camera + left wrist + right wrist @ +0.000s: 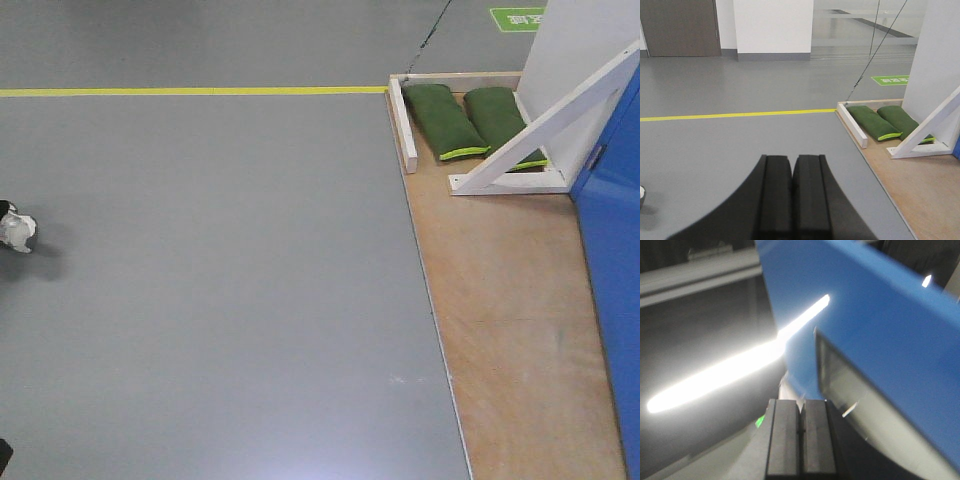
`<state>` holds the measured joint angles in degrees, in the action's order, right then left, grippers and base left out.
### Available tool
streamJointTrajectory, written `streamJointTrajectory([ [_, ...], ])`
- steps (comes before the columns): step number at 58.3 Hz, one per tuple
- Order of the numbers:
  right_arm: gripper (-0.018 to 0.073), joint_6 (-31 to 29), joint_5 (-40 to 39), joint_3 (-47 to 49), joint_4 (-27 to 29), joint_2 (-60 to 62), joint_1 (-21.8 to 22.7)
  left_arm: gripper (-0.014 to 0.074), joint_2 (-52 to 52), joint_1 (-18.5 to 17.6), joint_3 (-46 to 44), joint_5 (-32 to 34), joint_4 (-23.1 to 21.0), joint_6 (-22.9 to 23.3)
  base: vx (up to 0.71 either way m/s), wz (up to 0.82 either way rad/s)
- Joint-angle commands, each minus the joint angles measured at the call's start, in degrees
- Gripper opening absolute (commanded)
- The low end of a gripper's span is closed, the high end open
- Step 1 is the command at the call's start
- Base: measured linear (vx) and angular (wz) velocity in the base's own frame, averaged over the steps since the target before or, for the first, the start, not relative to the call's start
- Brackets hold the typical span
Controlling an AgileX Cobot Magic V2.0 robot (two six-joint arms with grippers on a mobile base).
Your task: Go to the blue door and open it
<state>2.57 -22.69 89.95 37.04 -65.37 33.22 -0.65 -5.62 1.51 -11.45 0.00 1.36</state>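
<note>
- Blue door (615, 250) hugging the far right edge of the front view. Standing tall, with its foot running along the right side of the plywood platform (510, 300), away from the camera. So off to the robot's right, not dead ahead.
- Right tool (801, 410) by far the nearer one. Pinched closed with nothing in it, and glossy blue panel filling the upper right of its wrist view, close up and slanting down to the right. Touching or just short of it? Can't tell, way too blurry.
- Small dark metal fitting, maybe a handle or latch, near the door's far edge in the front view. In the right wrist view, only a greyish patch (865, 405) low on the blue, too smeared to call.
- Left tool (792, 165) also closed up and empty, aimed out over open grey floor (740, 100) and well apart from the door. Barely a sliver of blue at the right edge of that view.
- My guess: a job for the right arm, probably after some turning to the right to bring the door into fuller view.
- Room stuff:
  - white wall panel (575, 50) with its diagonal brace (545, 125) at the far end of the platform
  - two green sandbags (440, 120) side by side at its foot
  - yellow floor line (190, 91) heading left from the platform corner
  - thin cable (875, 50) rising from that same corner
  - green floor marking (517, 17) further back
</note>
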Motion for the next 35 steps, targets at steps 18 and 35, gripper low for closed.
streamJointTrajectory([
  [18, -0.0001, -0.52, -2.67, 15.74, 5.25, -13.43, 20.54, 0.0073, -0.81, -0.11, -1.41, 4.98, -0.33, 0.15, 0.00, 0.00],
  [35, -0.0001, -0.52, -2.44, 15.74, 14.50, -23.56, 29.73, 0.0073, -0.81, -0.11, -1.41, 4.98, -0.33, 0.15, 0.00, 0.00],
])
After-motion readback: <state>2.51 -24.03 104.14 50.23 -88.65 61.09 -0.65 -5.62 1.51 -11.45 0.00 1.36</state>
